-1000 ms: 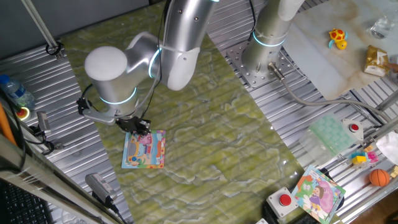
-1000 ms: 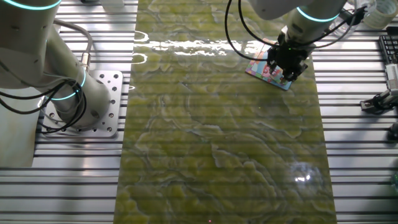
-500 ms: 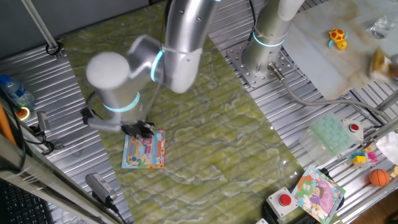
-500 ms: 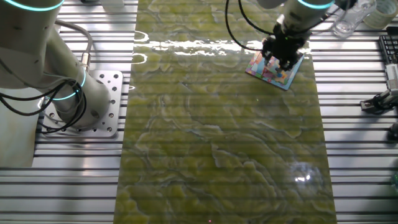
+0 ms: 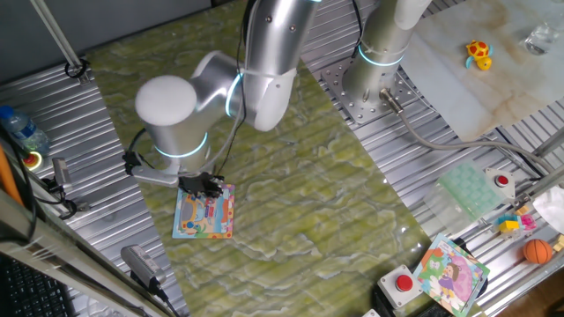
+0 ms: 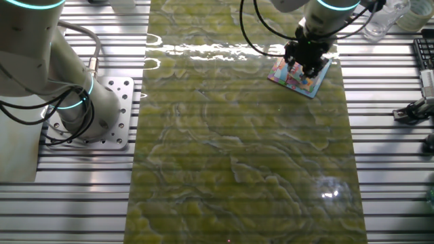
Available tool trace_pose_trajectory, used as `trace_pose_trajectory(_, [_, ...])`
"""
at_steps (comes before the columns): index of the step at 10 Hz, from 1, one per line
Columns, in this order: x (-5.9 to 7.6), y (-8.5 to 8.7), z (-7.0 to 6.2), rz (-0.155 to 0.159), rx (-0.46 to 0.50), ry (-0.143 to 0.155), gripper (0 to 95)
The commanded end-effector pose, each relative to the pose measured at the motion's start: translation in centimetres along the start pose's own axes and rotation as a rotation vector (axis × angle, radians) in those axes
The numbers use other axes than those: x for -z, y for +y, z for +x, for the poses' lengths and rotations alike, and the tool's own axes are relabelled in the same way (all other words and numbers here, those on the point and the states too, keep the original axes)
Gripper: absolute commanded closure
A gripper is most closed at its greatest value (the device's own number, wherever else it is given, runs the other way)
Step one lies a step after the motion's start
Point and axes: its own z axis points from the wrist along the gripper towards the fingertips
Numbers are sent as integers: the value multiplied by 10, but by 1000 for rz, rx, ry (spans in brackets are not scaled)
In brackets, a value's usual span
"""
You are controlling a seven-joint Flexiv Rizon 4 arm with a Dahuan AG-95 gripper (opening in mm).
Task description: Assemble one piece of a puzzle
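Black two-finger tool (image 5: 204, 185) (image 6: 306, 66) low over the top edge of the flat square puzzle (image 5: 204, 214) (image 6: 299, 77) with light-blue border and orange, pink and yellow cartoon picture. Puzzle flat on the green-and-yellow marbled mat (image 5: 291, 185) (image 6: 237, 149) covering the middle of the ribbed metal table (image 5: 441, 167) (image 6: 400, 176). Fingers dark and bunched against the board in both views; open or together, cannot tell. Tiny pale pink piece not made out anywhere, hidden under the tool or too small to see. Silver arm (image 5: 264, 62) bent down from above, cyan ring glowing at the joint. Well apart, at the table's edge in one fixed view: second square board with purple-and-green cartoon picture (image 5: 451, 273), red push button (image 5: 404, 283), orange ball (image 5: 537, 252), yellow toy (image 5: 478, 53).
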Motion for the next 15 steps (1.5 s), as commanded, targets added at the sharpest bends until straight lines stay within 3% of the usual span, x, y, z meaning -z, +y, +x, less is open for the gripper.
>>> trace_pose_trajectory(1, [1,-6,2,-6,46,9,950])
trace_pose_trajectory(4, [0,-6,3,-19,83,-8,950])
trace_pose_trajectory(15, [-7,6,1,-52,82,-20,950])
